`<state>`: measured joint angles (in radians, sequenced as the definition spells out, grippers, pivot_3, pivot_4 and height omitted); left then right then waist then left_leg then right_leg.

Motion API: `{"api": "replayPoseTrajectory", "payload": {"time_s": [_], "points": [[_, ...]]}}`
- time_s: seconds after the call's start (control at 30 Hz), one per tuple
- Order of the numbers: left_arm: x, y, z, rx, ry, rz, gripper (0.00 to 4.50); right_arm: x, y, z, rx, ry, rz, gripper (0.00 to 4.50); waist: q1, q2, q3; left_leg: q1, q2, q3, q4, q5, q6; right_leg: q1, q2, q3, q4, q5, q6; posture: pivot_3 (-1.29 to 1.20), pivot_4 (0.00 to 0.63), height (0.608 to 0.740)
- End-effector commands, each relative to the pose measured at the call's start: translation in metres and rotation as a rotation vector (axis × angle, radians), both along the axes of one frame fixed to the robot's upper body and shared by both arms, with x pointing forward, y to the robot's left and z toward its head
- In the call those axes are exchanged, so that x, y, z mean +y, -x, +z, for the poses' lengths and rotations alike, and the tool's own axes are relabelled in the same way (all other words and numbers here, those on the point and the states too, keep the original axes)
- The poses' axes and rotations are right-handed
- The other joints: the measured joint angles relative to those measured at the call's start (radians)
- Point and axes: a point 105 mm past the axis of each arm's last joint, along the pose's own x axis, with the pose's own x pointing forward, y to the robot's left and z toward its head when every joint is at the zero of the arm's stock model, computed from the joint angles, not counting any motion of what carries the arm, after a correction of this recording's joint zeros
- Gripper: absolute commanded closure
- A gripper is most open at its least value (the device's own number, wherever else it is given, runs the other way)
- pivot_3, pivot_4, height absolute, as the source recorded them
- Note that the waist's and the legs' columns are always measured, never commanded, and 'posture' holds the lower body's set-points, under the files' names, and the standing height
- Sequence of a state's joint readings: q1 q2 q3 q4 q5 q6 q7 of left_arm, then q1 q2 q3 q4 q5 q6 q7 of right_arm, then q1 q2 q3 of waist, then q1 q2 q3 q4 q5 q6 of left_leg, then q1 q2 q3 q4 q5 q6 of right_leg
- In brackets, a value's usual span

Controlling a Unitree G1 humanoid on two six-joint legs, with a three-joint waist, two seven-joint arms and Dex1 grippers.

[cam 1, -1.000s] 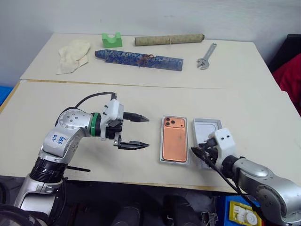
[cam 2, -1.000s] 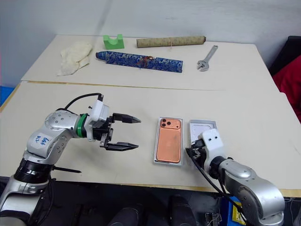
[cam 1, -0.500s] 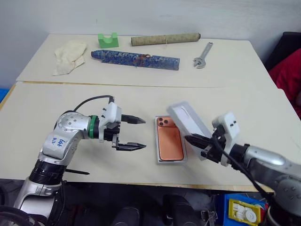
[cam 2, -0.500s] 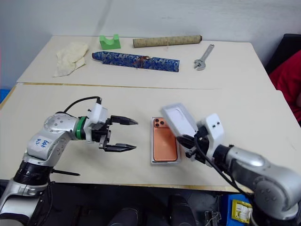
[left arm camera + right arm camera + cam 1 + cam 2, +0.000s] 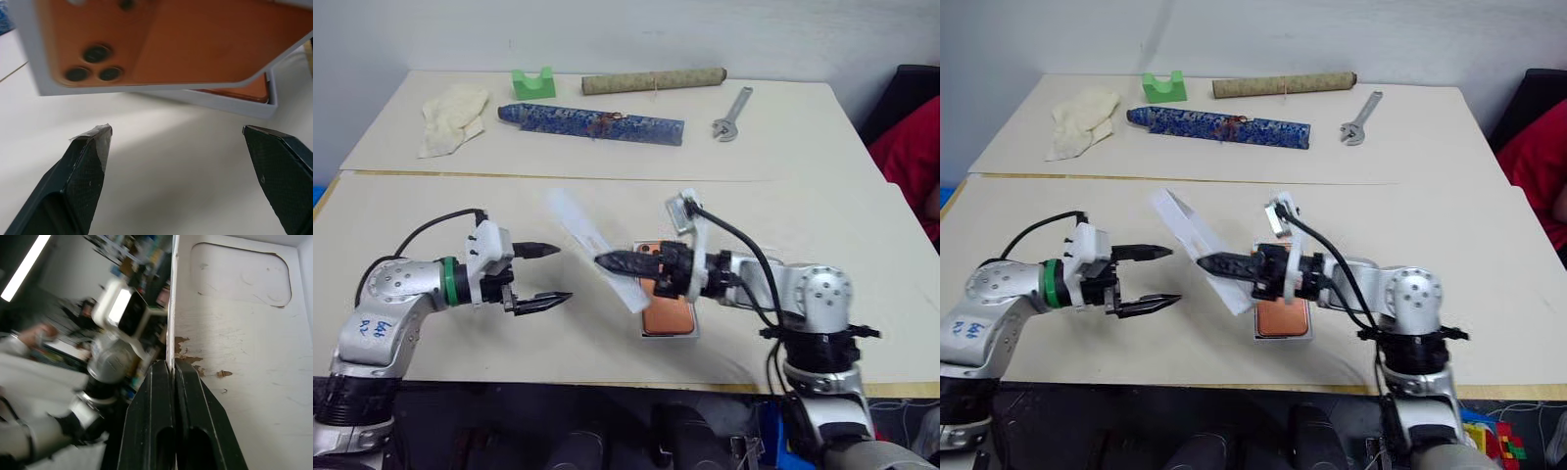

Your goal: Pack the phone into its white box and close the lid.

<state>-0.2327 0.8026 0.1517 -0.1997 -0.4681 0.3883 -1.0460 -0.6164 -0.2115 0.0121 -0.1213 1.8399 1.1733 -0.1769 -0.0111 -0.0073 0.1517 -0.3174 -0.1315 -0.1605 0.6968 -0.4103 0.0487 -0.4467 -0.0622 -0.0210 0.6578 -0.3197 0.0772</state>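
The right gripper is clamped on one thin wall of the lid, holding it tilted in the air just beside the white box. The phone lies in the box near the table's front edge. The left gripper hangs with fingers spread wide, empty. Risk: the one-wall pinch may let the lid swing or slip during alignment. Open tabletop surrounds the box.
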Motion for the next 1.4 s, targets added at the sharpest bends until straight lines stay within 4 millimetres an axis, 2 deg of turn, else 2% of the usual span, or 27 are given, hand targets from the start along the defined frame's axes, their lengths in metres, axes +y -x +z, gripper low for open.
{"api": "replayPoseTrajectory", "payload": {"time_s": [0.03,0.17,0.3,0.4,0.47,0.6,0.8,0.9,1.03,1.1,1.2,1.27,1.4], "points": [[0.005,0.006,0.011,-0.048,-0.005,0.006,0.53,0.005,-0.007,-0.015,0.134,-0.018,-0.031,4.5,0.0,0.001,0.0,0.0,0.0,0.0,0.0,0.0,0.0,0.0,0.0,-0.001,0.0,0.001,-0.001,0.0,0.15,0.74],[0.008,0.0,0.005,-0.044,-0.034,0.028,1.69,0.001,-0.015,-0.054,0.265,0.042,-0.119,4.5,0.001,0.001,0.0,0.001,0.0,-0.001,0.0,0.0,0.0,0.0,0.0,-0.004,0.001,0.004,-0.007,0.0,0.15,0.74],[0.003,-0.014,-0.004,-0.043,-0.067,0.022,2.96,-0.014,-0.02,-0.079,0.284,0.115,-0.221,4.5,0.0,0.005,-0.002,0.001,0.0,0.0,-0.001,0.0,0.0,0.001,0.0,-0.004,0.0,0.005,-0.007,0.0,0.15,0.74],[-0.002,-0.023,-0.009,-0.049,-0.088,0.005,3.96,-0.024,-0.025,-0.087,0.258,0.154,-0.292,4.5,0.001,0.009,-0.004,0.002,0.001,0.001,-0.001,0.0,0.0,0.001,0.0,-0.003,0.0,0.005,-0.007,0.0,0.15,0.74],[-0.011,-0.033,-0.014,-0.053,-0.091,-0.021,4.48,-0.032,-0.02,-0.082,0.246,0.123,-0.314,4.5,0.008,0.011,-0.007,0.002,0.001,0.001,-0.001,0.0,0.0,0.001,0.0,-0.003,0.0,0.005,-0.007,0.0,0.15,0.74],[-0.035,-0.05,-0.018,-0.058,-0.072,-0.094,4.48,-0.04,-0.01,-0.076,0.209,0.118,-0.349,4.5,0.015,0.01,-0.007,0.001,-0.001,-0.001,0.001,0.0,0.0,0.002,0.0,-0.002,0.0,0.006,-0.006,0.0,0.15,0.74],[-0.073,-0.062,-0.02,-0.057,-0.025,-0.209,4.48,-0.049,0.0,-0.07,0.123,0.148,-0.385,4.5,0.009,0.009,-0.008,0.001,-0.002,-0.001,0.001,-0.001,0.001,0.002,-0.001,-0.002,0.0,0.006,-0.006,0.0,0.15,0.74],[-0.09,-0.062,-0.023,-0.053,-0.012,-0.264,4.5,-0.056,0.003,-0.067,0.106,0.148,-0.41,3.89,0.013,0.008,-0.008,0.001,-0.002,-0.001,0.001,-0.001,0.002,0.001,-0.001,-0.001,0.0,0.006,-0.006,0.0,0.15,0.74],[-0.099,-0.065,-0.025,-0.049,0.005,-0.288,4.5,-0.069,0.01,-0.057,0.02,0.17,-0.436,2.55,0.011,0.008,-0.008,0.0,-0.001,0.0,0.002,-0.001,0.002,0.001,-0.001,0.0,-0.001,0.006,-0.005,0.0,0.15,0.74],[-0.104,-0.066,-0.025,-0.046,0.017,-0.297,4.5,-0.081,0.014,-0.045,-0.017,0.158,-0.462,1.84,0.013,0.008,-0.008,-0.001,-0.001,-0.001,0.002,-0.001,0.002,0.001,0.0,0.0,-0.001,0.006,-0.005,0.0,0.15,0.74],[-0.116,-0.067,-0.025,-0.045,0.039,-0.319,4.5,-0.114,0.018,-0.017,-0.108,0.116,-0.531,0.74,0.022,0.008,-0.008,-0.002,-0.001,-0.001,0.003,-0.001,0.002,0.001,-0.001,0.0,-0.003,0.007,-0.004,0.0,0.15,0.74],[-0.122,-0.068,-0.024,-0.05,0.051,-0.327,4.5,-0.128,0.023,-0.004,-0.166,0.123,-0.544,0.13,0.029,0.008,-0.008,-0.003,-0.002,0.0,0.003,-0.001,0.004,0.001,-0.001,0.0,-0.005,0.008,-0.002,0.0,0.15,0.74],[-0.13,-0.071,-0.015,-0.074,0.089,-0.324,4.5,-0.139,0.039,0.008,-0.298,0.185,-0.478,0.06,0.037,0.007,-0.008,-0.004,0.0,0.0,0.002,-0.001,0.004,0.001,0.0,0.0,-0.007,0.008,-0.002,0.0,0.15,0.74]]}}
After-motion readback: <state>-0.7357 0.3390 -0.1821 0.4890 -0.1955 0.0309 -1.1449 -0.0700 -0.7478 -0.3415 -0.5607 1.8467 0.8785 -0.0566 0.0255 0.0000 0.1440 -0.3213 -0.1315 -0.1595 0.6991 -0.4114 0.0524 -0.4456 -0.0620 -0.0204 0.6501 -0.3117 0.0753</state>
